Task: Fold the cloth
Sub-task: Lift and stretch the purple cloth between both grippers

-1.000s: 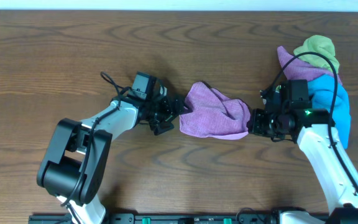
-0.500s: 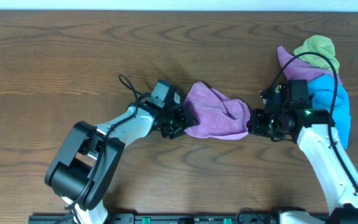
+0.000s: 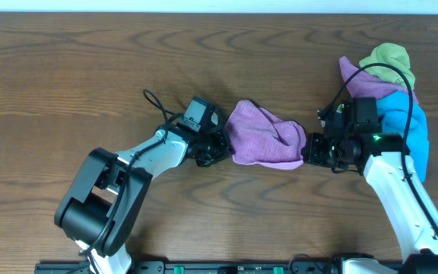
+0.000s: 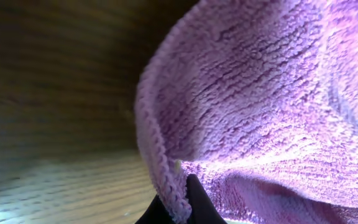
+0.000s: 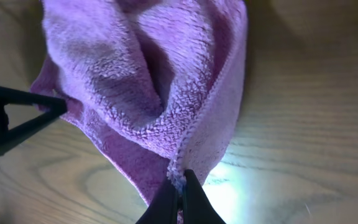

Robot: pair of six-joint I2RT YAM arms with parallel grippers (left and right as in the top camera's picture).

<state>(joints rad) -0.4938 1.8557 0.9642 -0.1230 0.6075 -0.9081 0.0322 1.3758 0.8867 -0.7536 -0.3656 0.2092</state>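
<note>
No writing, label, brand, number or sign can be read in any view, neither on the purple cloth (image 3: 261, 137) nor on the wooden table (image 3: 52, 76).

In the left wrist view the tabletop (image 4: 42, 93) is blurred, the cloth (image 4: 260, 93) is cut off at top and right, and the left jaws are mostly cut off below.
</note>
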